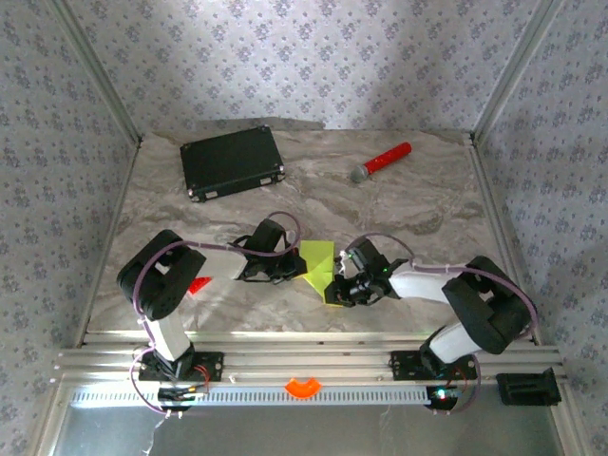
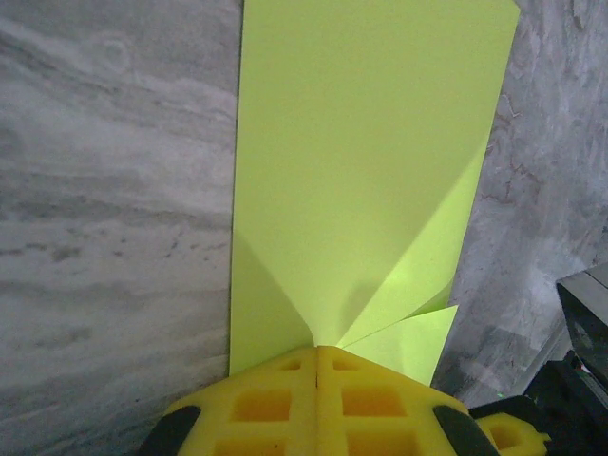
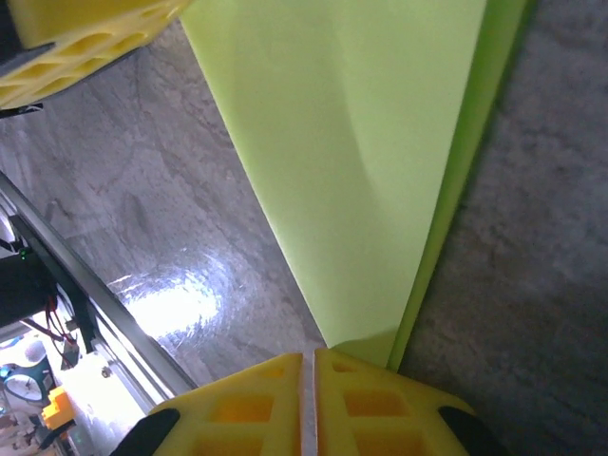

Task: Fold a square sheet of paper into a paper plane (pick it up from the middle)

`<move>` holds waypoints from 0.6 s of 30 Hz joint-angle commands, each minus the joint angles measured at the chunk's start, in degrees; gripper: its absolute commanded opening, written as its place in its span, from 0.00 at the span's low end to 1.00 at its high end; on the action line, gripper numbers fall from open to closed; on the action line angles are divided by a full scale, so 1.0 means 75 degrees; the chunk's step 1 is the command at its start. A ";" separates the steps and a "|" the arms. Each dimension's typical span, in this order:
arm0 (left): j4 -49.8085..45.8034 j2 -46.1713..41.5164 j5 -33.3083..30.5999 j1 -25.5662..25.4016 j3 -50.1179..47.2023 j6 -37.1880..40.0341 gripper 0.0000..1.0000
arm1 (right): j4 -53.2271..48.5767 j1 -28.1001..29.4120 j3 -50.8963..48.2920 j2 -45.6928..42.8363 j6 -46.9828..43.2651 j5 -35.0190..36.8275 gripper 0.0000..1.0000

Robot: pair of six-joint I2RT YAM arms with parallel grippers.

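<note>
Left gripper (image 2: pixel 316 353) pinched closed, right gripper (image 3: pixel 306 359) slightly open

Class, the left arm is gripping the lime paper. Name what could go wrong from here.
1. Only the left gripper pinches the thin paper sheet; pulling hard could tear it.
2. The left grip catches just a narrow point where creases meet, so the sheet might slip free.

Left arm (image 1: pixel 157 285), right arm (image 1: pixel 480 306): black joints, white links, purple cables (image 1: pixel 285 220); yellow gridded fingers (image 2: pixel 261 408).
</note>
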 commanded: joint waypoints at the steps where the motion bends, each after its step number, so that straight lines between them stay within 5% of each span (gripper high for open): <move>1: -0.0854 0.0371 -0.0459 0.0027 -0.0143 0.0182 0.01 | -0.0487 0.0019 0.0619 0.0007 0.0058 -0.0050 0.10; 11: -0.0880 0.0439 -0.0467 0.0023 -0.0086 0.0194 0.01 | 0.0000 0.0120 0.2009 0.2232 0.0151 0.0064 0.10; 18: -0.0948 0.0503 -0.0524 0.0022 -0.0108 0.0183 0.00 | 0.0179 -0.0011 0.0848 0.1498 0.0064 -0.0188 0.15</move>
